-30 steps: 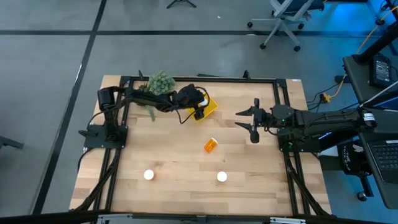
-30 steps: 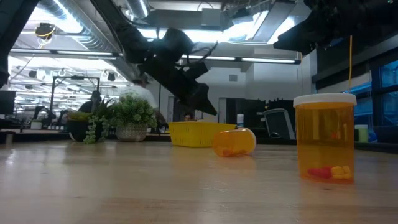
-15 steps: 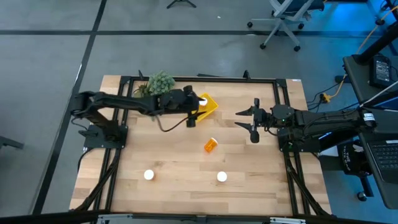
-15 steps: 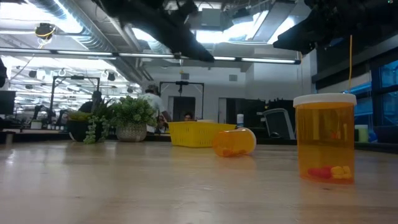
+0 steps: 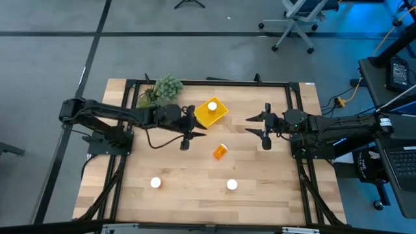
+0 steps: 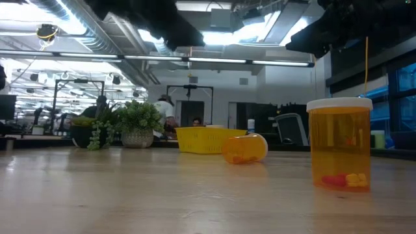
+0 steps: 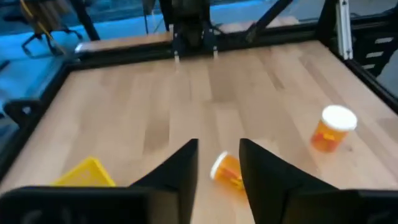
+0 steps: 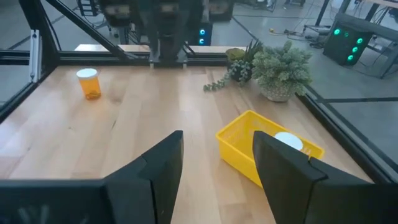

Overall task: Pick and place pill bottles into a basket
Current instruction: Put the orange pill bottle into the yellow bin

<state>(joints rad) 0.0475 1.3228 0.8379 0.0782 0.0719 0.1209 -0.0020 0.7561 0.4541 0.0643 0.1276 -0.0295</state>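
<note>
Basket (image 5: 211,112) near far edge; left gripper (image 5: 186,133) beside it, jaws parted, empty.

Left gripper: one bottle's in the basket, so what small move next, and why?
Probably ease the left gripper toward the tipped bottle and lower over it. Its fingers are empty, that bottle lies closest, and the basket holds only one.
</note>
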